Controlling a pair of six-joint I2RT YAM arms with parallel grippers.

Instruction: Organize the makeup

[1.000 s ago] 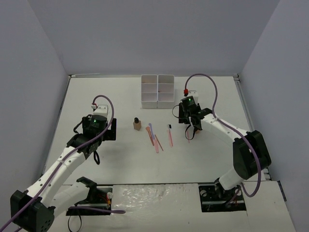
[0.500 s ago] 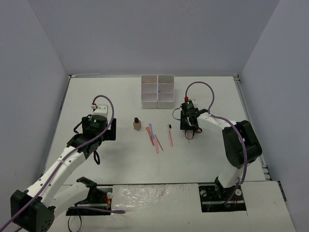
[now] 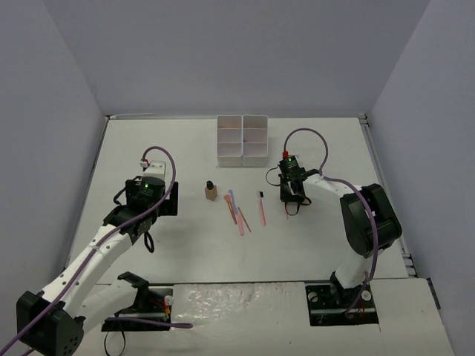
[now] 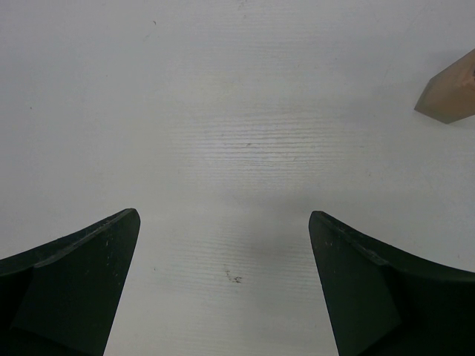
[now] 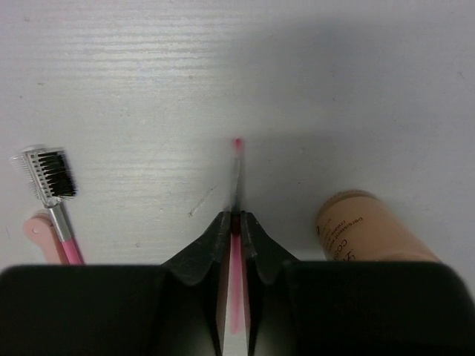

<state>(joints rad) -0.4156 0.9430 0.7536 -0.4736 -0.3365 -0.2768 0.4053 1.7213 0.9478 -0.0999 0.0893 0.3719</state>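
Note:
My right gripper (image 5: 236, 216) is shut on a thin pink stick (image 5: 237, 159) that lies on the table and points away from the fingers. In the top view this gripper (image 3: 291, 199) is right of the other makeup. A tan bottle (image 5: 362, 230) lies just right of its fingers, and a small brush with a pink handle (image 5: 49, 175) lies to their left. Another tan bottle with a black cap (image 3: 211, 190) stands mid-table, and its corner (image 4: 450, 93) shows in the left wrist view. My left gripper (image 4: 223, 222) hangs open over bare table, holding nothing.
A white gridded compartment box (image 3: 243, 139) stands at the back of the table. Several thin pink, blue and brown sticks (image 3: 237, 211) lie between the upright bottle and the brush (image 3: 260, 205). Grey walls close in the table on three sides.
The right gripper's jaws have closed on the pink stick, and the right wrist has shifted slightly left and down toward it. The left arm has not moved.

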